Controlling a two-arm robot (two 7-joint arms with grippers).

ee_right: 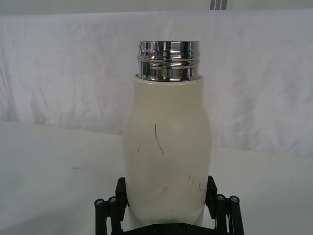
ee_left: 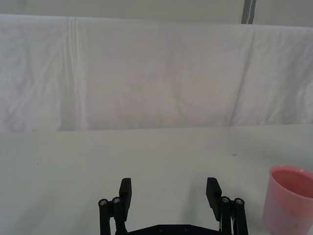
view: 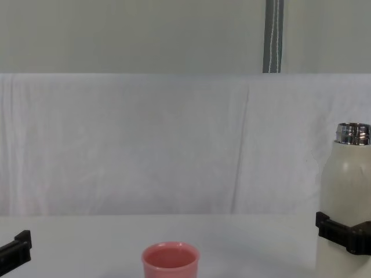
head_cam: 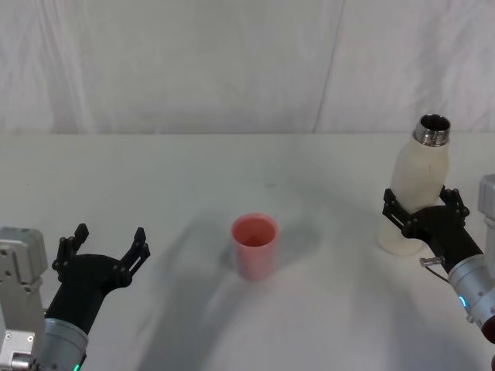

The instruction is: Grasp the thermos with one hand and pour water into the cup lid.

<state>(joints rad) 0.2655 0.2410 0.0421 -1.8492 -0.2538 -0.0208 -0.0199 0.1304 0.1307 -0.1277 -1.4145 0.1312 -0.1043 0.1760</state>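
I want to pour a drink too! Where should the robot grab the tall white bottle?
Around the straight lower body of the bottle, coming in level from the robot's side. The walls there are round and even, while the shoulders narrow to a slippery steel neck. The right gripper already has its fingers on both sides there, with the bottle upright on the table.

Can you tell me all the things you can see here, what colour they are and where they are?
thermos: one, cream-white with a shiny steel neck, upright on the table's right side.
cup lid: one, pink, upright near the middle of the table.
table: one, white, in front of the robot.
cloth backdrop: one, white, behind the table.
right gripper: one, black fingers on either side of the thermos's lower body.
left gripper: one, black, open, above the table's left side.
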